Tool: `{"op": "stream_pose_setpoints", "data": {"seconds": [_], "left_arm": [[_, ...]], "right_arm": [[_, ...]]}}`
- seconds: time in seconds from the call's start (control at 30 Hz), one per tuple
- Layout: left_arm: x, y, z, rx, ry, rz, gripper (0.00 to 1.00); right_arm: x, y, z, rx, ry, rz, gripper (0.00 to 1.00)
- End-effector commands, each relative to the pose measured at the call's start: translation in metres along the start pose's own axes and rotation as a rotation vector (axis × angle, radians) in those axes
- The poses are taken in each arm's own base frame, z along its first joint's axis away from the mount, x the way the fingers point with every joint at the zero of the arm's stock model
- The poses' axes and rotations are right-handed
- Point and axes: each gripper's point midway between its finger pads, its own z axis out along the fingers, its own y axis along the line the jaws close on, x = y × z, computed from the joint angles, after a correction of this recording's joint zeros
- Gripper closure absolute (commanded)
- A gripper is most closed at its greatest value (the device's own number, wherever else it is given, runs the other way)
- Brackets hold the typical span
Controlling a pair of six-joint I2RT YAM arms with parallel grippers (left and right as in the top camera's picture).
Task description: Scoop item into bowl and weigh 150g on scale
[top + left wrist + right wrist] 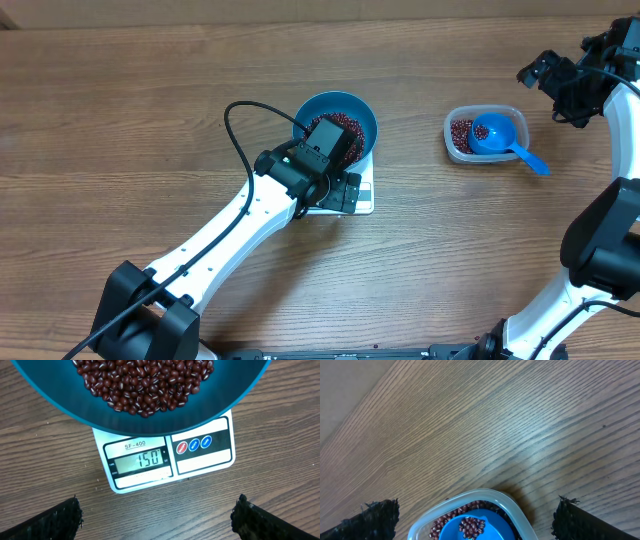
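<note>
Tabletop (120,120): brown wood grain, carrying every item in the scene.
Left arm (230,235): white with black joints, reaching from the lower left edge up toward the middle of the tabletop.
Right arm (600,240): rising along the right edge, with its wrist sitting at the upper right corner.
Bowl (365,120): round and bright blue, resting on top of the scale and overhanging the rear of the platform.
Scale (200,462): flat, white and square, lying on the tabletop under the bowl with its front panel showing.
Tub (455,148): clear plastic, standing well apart to the right of the bowl.
Left hand (157,520): hovering above the bowl and scale, released, jaws standing wide apart, gripping nothing.
Right hand (477,520): hanging above the far side of the tub, released, jaws spread wide, gripping nothing.
Scoop (495,135): small and blue, lying in the tub with its handle sticking out over the right rim.
Display (137,460): grey, showing 150.
Buttons (193,444): one red and two blue, sitting in a row to the right of the display.
Beans (145,382): dark red-brown, lying heaped in the bowl; more are lying in the tub and in the scoop.
</note>
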Motion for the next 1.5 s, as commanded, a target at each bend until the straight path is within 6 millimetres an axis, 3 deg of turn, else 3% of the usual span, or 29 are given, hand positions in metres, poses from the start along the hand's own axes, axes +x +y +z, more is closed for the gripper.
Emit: {"op": "stream_pose_setpoints", "data": {"seconds": [0.0,0.77,1.0,1.2,1.37,1.47], "left_arm": [[0.001,-0.001,0.003,0.0,0.006,0.012,0.0],[0.001,-0.001,0.003,0.0,0.006,0.012,0.0],[0.001,-0.001,0.003,0.0,0.006,0.012,0.0],[0.001,-0.001,0.003,0.0,0.006,0.012,0.0],[0.001,-0.001,0.003,0.0,0.006,0.012,0.0],[0.001,-0.001,0.003,0.0,0.006,0.012,0.0]], "right_arm": [[0.004,0.0,0.008,-0.005,0.018,0.004,0.0],[0.005,0.004,0.007,-0.009,0.017,-0.004,0.0],[-0.003,0.021,-0.02,-0.033,-0.041,-0.031,0.0],[0.005,0.062,-0.041,-0.082,-0.073,-0.109,0.0],[0.027,0.12,-0.063,-0.155,-0.09,-0.219,0.0],[0.037,0.148,-0.087,-0.203,-0.124,-0.274,0.0]]}}
